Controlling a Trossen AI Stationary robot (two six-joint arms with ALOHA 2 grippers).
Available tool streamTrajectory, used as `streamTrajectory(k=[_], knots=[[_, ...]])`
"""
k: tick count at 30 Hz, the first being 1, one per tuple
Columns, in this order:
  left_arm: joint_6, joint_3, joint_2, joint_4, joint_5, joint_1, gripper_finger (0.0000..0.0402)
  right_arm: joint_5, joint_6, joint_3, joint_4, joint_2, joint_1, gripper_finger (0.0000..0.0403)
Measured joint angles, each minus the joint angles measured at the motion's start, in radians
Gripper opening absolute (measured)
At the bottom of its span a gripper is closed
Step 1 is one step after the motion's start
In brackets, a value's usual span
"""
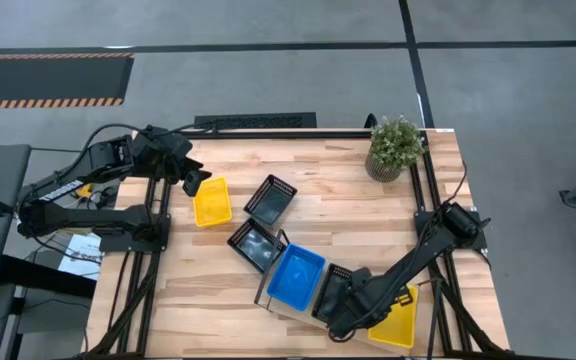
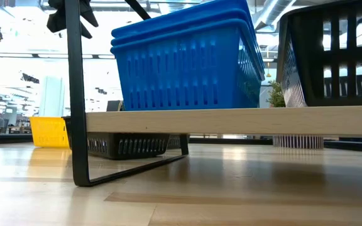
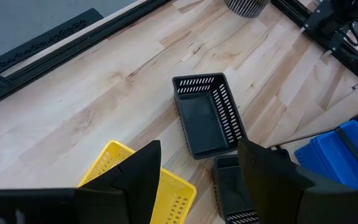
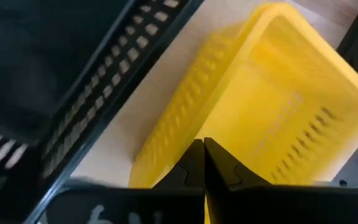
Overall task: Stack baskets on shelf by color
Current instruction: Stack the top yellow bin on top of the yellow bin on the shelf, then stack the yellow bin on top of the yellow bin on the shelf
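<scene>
A stack of blue baskets [image 1: 296, 275] stands on the shelf [image 2: 231, 120], with a black basket [image 1: 336, 283] to its right and a yellow basket [image 1: 398, 320] at the shelf's right end. My right gripper [image 4: 202, 155] is shut, pointing down between the black basket [image 4: 48, 68] and the yellow one [image 4: 272, 106]. On the table lie another yellow basket [image 1: 212, 200] and two black baskets [image 1: 270, 198] [image 1: 256, 245]. My left gripper [image 3: 197, 180] hangs open above that yellow basket [image 3: 166, 193], holding nothing. My right gripper comes from above, pointing steeply down, with its shut fingertips [image 4: 194, 155] over the yellow basket's long side wall [image 4: 185, 118] that faces the black basket. I cannot tell whether they touch that wall. The yellow basket is still being moved into place on the shelf.
A potted green plant [image 1: 395, 148] stands at the table's far right corner. The shelf's black end frame [image 2: 77, 94] stands on the tabletop near the blue stack. Bare wood lies along the near left part of the table [image 1: 188, 300].
</scene>
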Motion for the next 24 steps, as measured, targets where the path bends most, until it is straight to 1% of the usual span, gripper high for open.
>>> streamTrajectory(k=[3,5,8,10,15,17,19,24], knots=[[0.006,0.000,0.000,-0.014,0.000,0.000,0.0202,0.000,-0.021,0.093,-0.073,0.000,-0.006,0.0012],[0.006,0.000,0.000,-0.018,0.000,0.000,0.0202,0.020,-0.039,0.155,-0.087,-0.005,-0.012,0.0012],[0.016,0.000,0.000,-0.018,0.000,0.000,0.0202,0.140,-0.069,0.220,-0.087,-0.034,-0.030,0.0012],[0.032,0.000,0.000,-0.021,0.000,0.000,0.0202,0.226,-0.136,0.270,-0.084,-0.050,-0.056,0.0012],[0.035,0.001,0.010,-0.086,-0.007,0.000,0.0202,0.473,-0.370,0.338,-0.070,-0.093,-0.160,0.0013],[0.035,-0.006,0.018,-0.114,-0.008,-0.002,0.0202,0.541,-0.506,0.353,-0.058,-0.103,-0.212,0.0017],[0.022,-0.025,0.020,-0.140,-0.008,-0.010,0.0202,0.579,-0.654,0.356,-0.037,-0.105,-0.267,0.0027],[-0.046,-0.103,0.019,-0.146,0.004,-0.035,0.0202,0.573,-0.968,0.356,0.043,-0.109,-0.437,0.0072]])
